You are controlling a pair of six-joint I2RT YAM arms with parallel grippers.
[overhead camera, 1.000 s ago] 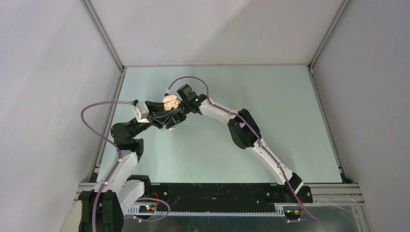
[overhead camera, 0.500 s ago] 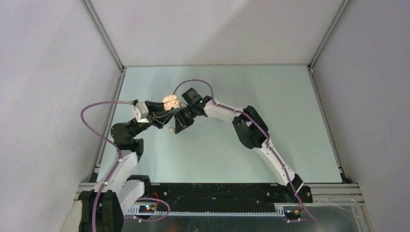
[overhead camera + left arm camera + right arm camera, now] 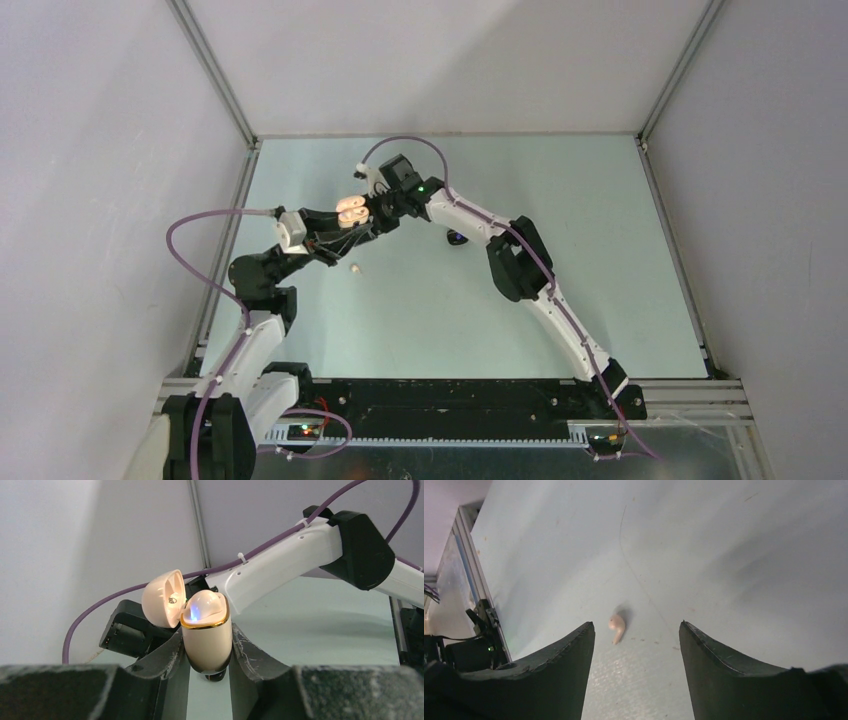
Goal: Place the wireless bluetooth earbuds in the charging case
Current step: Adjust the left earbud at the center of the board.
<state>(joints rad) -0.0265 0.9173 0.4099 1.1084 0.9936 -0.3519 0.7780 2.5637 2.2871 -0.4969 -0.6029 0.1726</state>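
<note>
top view: the left gripper (image 3: 355,220) is pinching the charging case (image 3: 350,210) up off the table (image 3: 560,200), lid flipped open. the right gripper (image 3: 380,208) is well below the case, low over the table. a pale earbud (image 3: 354,268) lies on the table nearer the arm bases, apart from both grippers.

left wrist: the case (image 3: 206,635) stands upright, clamped between the two fingers (image 3: 160,662). its lid (image 3: 162,597) hangs open to the left, and there's a gold rim and a blue glow at the top. the right arm (image 3: 280,570) crosses behind it.

right wrist: the fingers (image 3: 559,670) are spread wide with nothing between them. the earbud (image 3: 616,627) sits on the table below the gap, touching neither finger.
</note>
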